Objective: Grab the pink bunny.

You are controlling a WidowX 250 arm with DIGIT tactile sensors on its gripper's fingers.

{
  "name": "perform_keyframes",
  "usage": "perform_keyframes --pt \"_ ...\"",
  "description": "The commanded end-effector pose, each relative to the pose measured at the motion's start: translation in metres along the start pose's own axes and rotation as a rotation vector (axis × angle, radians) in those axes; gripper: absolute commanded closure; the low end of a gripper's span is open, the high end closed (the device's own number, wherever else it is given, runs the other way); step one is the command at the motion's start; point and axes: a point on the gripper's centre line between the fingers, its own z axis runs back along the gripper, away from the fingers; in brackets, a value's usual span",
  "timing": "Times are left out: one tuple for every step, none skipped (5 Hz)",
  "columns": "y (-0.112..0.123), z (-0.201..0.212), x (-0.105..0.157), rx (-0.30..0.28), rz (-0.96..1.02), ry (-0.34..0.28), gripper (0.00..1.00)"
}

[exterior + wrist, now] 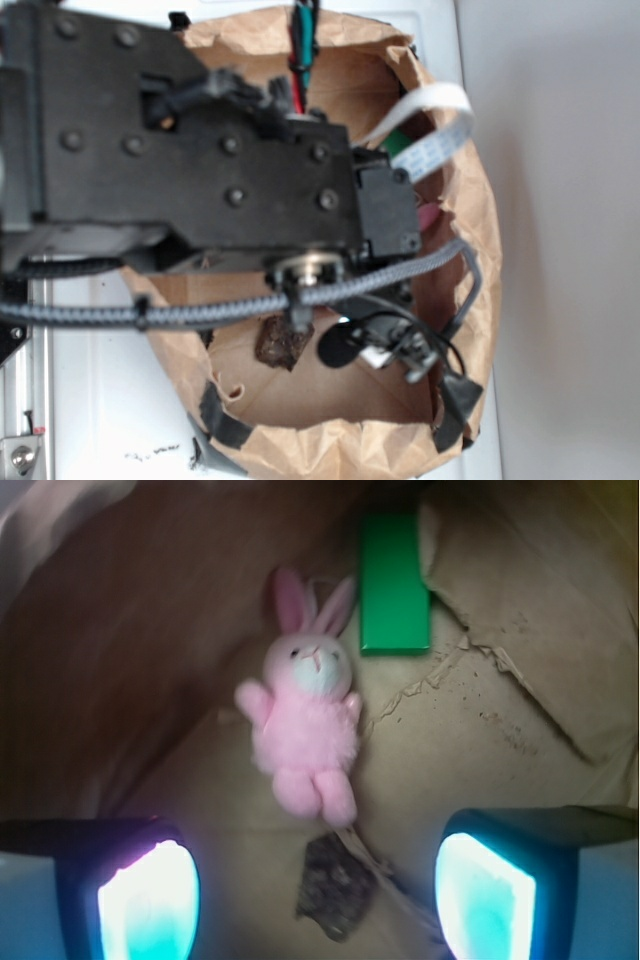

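Note:
The pink bunny [306, 725] lies flat on the brown paper floor of a bag, ears pointing to the far side, whitish face up. My gripper [315, 900] is open above it, with its two glowing pads at the bottom left [148, 900] and bottom right [485, 895] of the wrist view. The bunny's feet lie just beyond the gap between the pads, and nothing is held. In the exterior view the black arm [200, 150] hangs over the bag and hides most of the bunny. Only a sliver of pink [426, 215] shows at the arm's right edge.
A brown paper bag [475, 230] with taped corners surrounds the workspace, its walls rising on all sides. A green block [394, 585] lies just beyond the bunny's ears. A dark brown crumbly lump [335, 885] sits near the bunny's feet and also shows in the exterior view [283, 343].

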Motion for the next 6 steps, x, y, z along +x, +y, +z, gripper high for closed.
perform_keyframes --pt "0.006 0.018 0.015 -0.031 0.031 -0.044 0.0" --pt "0.006 0.018 0.015 -0.031 0.031 -0.044 0.0" --pt "0.006 0.018 0.015 -0.031 0.031 -0.044 0.0" --pt "0.017 -0.028 0.005 -0.004 -0.065 -0.116 0.0" --pt "0.024 -0.066 0.0 -0.003 -0.107 -0.145 0.0" --pt "0.017 -0.077 -0.003 -0.009 -0.135 -0.114 0.0"
